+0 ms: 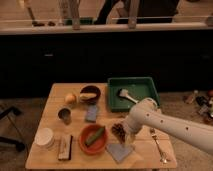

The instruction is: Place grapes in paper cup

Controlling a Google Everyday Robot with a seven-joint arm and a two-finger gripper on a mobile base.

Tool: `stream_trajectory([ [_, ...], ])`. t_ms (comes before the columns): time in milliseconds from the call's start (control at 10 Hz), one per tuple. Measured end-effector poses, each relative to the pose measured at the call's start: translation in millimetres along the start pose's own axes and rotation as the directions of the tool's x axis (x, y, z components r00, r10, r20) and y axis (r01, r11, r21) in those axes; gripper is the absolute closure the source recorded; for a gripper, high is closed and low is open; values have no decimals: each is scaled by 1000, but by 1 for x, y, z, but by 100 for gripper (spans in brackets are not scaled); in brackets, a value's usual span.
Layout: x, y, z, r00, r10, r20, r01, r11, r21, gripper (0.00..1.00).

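Note:
The grapes (118,131), a small dark reddish-brown bunch, lie on the wooden table (55,95) right of the orange-red bowl. My gripper (126,136) reaches down from the white arm (170,126) at the right and sits right at the bunch, partly covering its right side. The paper cup (44,137), short, wide and white, stands at the table's front left corner, far from the gripper.
An orange-red bowl (93,139) with a green item, a grey cloth (120,151), a blue sponge (91,113), a small dark metal cup (64,115), a yellow fruit (70,98), a dark bowl (90,93), a green tray (133,92), a fork (156,141) and a dark bar (65,147) share the table.

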Motion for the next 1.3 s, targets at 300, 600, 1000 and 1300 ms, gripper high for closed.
stream_trajectory([
  [300,2,1,3,1000,7,3,-7,1000,-4,28],
  [600,3,0,5,1000,11,7,-11,1000,-3,26],
  [1000,5,0,10,1000,15,11,-15,1000,-12,20],
  [1300,7,0,12,1000,19,14,-18,1000,-17,24],
])
